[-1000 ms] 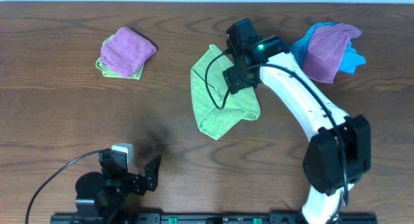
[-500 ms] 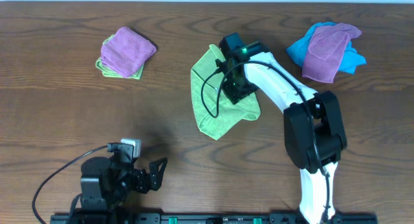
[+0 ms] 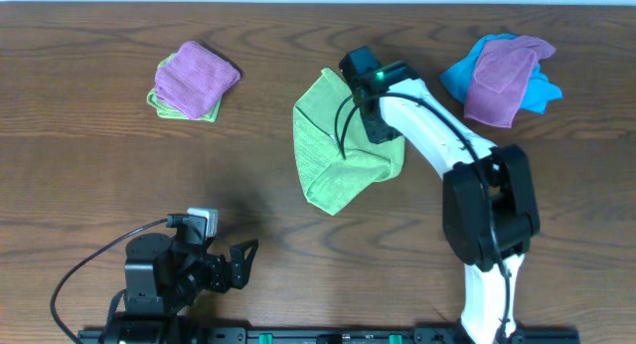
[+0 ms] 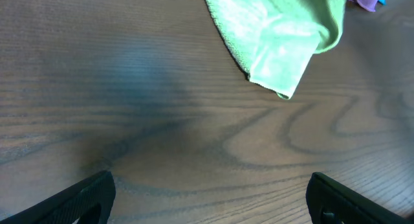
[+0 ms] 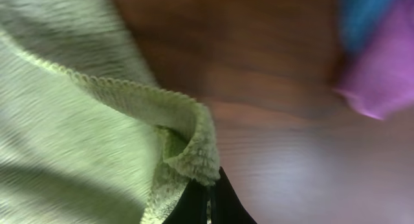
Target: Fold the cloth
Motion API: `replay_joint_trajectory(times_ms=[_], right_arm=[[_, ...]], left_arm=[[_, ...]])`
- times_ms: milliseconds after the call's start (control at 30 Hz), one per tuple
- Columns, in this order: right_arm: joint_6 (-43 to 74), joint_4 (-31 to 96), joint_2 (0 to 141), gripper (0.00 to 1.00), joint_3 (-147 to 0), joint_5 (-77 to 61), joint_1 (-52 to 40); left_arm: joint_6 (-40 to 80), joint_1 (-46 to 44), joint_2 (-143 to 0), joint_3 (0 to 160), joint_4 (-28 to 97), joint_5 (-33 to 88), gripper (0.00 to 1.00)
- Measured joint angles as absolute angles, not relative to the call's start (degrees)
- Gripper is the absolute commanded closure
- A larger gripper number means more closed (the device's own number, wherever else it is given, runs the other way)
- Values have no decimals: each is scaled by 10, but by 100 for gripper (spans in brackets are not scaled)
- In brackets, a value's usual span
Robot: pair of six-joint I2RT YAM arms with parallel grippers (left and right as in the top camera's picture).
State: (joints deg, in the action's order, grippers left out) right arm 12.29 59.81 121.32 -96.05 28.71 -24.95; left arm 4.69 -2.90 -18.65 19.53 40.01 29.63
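The lime-green cloth [image 3: 333, 155] lies crumpled and partly doubled over at the table's centre. My right gripper [image 3: 383, 133] is down on its right edge, shut on the cloth. In the right wrist view the cloth [image 5: 77, 120] fills the left side, and its hemmed edge is pinched between the closed black fingertips of the gripper [image 5: 208, 199]. My left gripper [image 3: 241, 260] rests near the front left edge, open and empty. In its wrist view the cloth [image 4: 278, 36] lies far ahead of the gripper [image 4: 210, 208], over bare wood.
A folded purple cloth on a green one [image 3: 194, 81] sits at the back left. At the back right a purple cloth [image 3: 502, 76] lies on a bright blue cloth [image 3: 545, 90]; both show blurred in the right wrist view, the purple cloth [image 5: 381, 75] the clearer.
My right gripper has closed on the cloth's right edge, and that arm has shifted slightly over the cloth. The left gripper stays open.
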Motion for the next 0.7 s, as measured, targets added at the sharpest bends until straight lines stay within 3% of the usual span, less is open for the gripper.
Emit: replay_joint_trajectory(times_ms=[133, 200, 267, 300, 400, 567, 700], right_arm=[[168, 607, 1198, 97, -961, 355, -236], [185, 608, 1197, 78, -961, 371, -226], [204, 616, 1197, 46, -961, 381, -212], [209, 619, 1197, 36, -961, 384, -206], [224, 626, 1197, 25, -961, 379, -181], [161, 614, 1197, 25, -961, 257, -156], [77, 600, 1197, 30, -961, 75, -158]], left_arm=[[47, -29, -187, 195, 400, 296, 5], [47, -29, -187, 195, 400, 296, 5], [47, -29, -187, 195, 400, 296, 5], [47, -29, -187, 195, 400, 296, 5], [47, -29, -187, 195, 400, 296, 5], [47, -29, -187, 195, 400, 296, 5], [47, -29, -187, 195, 400, 296, 5]])
